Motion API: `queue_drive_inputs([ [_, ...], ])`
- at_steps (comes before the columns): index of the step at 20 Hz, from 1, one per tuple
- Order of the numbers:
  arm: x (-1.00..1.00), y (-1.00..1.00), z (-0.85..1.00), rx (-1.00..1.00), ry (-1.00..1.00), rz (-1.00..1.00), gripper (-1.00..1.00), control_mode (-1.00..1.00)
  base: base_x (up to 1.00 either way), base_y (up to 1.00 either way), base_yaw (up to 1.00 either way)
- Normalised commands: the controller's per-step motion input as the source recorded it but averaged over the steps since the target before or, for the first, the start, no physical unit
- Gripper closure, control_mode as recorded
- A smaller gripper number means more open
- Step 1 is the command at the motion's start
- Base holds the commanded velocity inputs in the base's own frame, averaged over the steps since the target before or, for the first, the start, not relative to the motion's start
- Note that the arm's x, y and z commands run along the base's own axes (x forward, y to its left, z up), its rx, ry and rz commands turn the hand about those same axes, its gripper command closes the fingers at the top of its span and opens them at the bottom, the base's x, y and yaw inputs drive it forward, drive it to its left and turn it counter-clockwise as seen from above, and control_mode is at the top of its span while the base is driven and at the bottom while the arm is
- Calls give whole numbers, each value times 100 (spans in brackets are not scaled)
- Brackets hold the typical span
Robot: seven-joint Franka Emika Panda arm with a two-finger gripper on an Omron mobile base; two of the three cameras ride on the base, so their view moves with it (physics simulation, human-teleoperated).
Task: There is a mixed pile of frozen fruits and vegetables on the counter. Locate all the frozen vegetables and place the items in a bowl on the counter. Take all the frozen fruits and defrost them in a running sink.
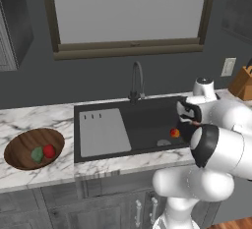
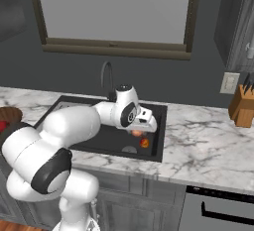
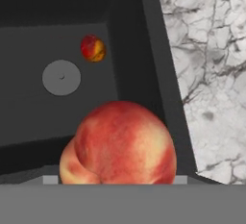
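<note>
- The gripper (image 2: pixel 137 132) pinches a peach (image 3: pixel 120 143) above the sink's (image 1: pixel 142 120) right end.
- Best released low, beside the orange fruit (image 3: pixel 93 48), clear of the rim.

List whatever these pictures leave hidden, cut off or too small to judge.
- Gripper fingers: hidden behind the peach in the hand view, so the grip itself is unseen.
- Bowl: cut off by the left edge of the right base view.
- Green lump in the bowl: too small to identify in the left base view.
- Water from the faucet: none discernible.
</note>
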Motion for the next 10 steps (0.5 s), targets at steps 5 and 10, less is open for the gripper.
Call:
queue_drive_inputs([
  [5, 15, 39, -10, 0, 1, 9, 100, -100, 0, 0, 0],
  [10, 29, 44, -22, 0, 2, 7, 100, -100, 0, 0, 0],
])
